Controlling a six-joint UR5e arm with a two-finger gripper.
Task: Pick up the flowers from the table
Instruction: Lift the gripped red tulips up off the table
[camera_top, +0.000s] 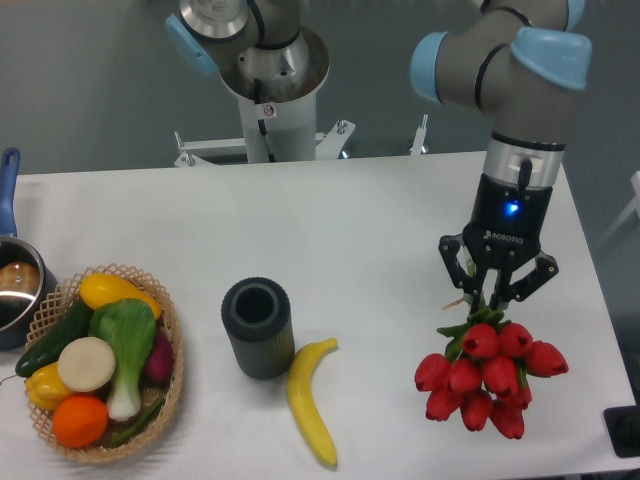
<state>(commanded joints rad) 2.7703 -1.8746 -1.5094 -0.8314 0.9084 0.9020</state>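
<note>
Black pincer (497, 293) fingers are drawn together on the green stems of the flowers (488, 375), clamped just above the red heads, which hang below the pincer as a tight bunch. A blue light glows on the wrist body above the fingers. The pale stem ends are hidden inside or behind the fingers, so how much of the stems is caught cannot be told, but the grip looks narrow and firm rather than loose.

As for progress, the grasp looks made, and the bunch appears to hang from the pincer rather than lie on the white counter (350, 230). From this single fixed view I cannot be certain whether the lowest blooms are clear of the surface. If they are, little is left beyond carrying the bunch higher and holding it steady; if not, the lift itself remains.

Out from the pincer, at about eight o'clock and well apart, a yellow banana (310, 400) lies on the counter, and just beside its upper tip, at roughly ten o'clock from it, stands a dark ribbed cylinder (258, 327), upright with its open mouth showing. Further toward nine o'clock, a woven basket (170, 345) holds mixed vegetables and fruit, and a pot (15, 290) with a blue handle sits at the counter's edge beyond it.
</note>
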